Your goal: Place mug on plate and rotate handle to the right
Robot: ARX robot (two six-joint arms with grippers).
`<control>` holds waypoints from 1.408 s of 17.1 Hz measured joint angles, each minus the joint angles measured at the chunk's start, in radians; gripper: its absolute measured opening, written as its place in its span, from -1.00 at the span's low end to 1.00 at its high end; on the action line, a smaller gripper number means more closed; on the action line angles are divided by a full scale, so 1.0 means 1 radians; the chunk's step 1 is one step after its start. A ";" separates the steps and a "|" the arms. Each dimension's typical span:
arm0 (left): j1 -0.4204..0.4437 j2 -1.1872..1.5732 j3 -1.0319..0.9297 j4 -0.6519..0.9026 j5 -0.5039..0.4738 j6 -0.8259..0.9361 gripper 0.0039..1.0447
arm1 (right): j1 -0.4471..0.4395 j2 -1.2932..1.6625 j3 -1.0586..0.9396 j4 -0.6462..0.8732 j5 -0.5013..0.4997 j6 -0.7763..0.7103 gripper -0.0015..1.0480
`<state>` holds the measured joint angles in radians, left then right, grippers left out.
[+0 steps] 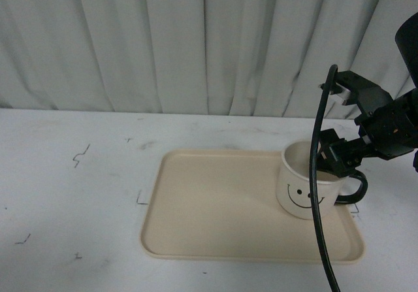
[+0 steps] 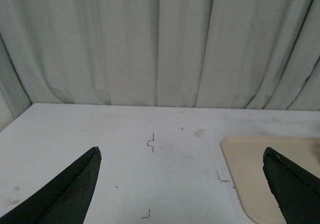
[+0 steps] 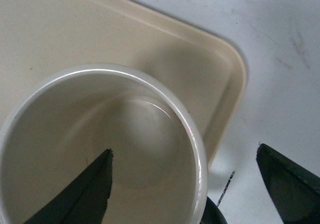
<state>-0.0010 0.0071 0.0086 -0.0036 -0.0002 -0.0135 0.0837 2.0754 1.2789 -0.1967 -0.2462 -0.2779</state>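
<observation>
The cream mug [image 1: 302,189] with a black smiley face stands upright on the right part of the beige plate [image 1: 215,204]. Its black handle [image 1: 353,191] points right, out over the plate's right rim. My right gripper [image 1: 337,159] hovers open just above the mug's rim on the handle side. In the right wrist view one finger hangs over the mug [image 3: 100,129] and its hollow, the other over the table beyond the plate [image 3: 150,33]. The right gripper [image 3: 185,150] holds nothing, and a sliver of the handle [image 3: 211,215] shows. My left gripper [image 2: 182,184] is open over bare table, left of the plate [image 2: 250,159].
A pale curtain [image 1: 196,44] closes off the back of the white table [image 1: 72,187], which carries small pen marks. The right arm's black cable [image 1: 320,220] hangs down in front of the mug.
</observation>
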 joint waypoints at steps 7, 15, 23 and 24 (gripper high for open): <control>0.000 0.000 0.000 0.000 0.000 0.000 0.88 | -0.006 0.000 0.000 0.010 0.011 0.008 0.87; 0.000 0.000 0.000 0.000 0.000 0.000 0.88 | 0.001 0.000 0.003 0.019 0.019 0.044 0.87; 0.000 0.000 0.000 0.000 0.000 0.000 0.88 | -0.001 -0.148 0.028 0.005 -0.048 0.121 0.87; 0.000 0.000 0.000 0.000 0.000 0.000 0.88 | -0.004 -0.164 0.031 0.006 -0.053 0.127 0.87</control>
<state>-0.0010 0.0071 0.0086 -0.0036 -0.0002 -0.0135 0.0795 1.9118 1.3098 -0.1902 -0.2996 -0.1513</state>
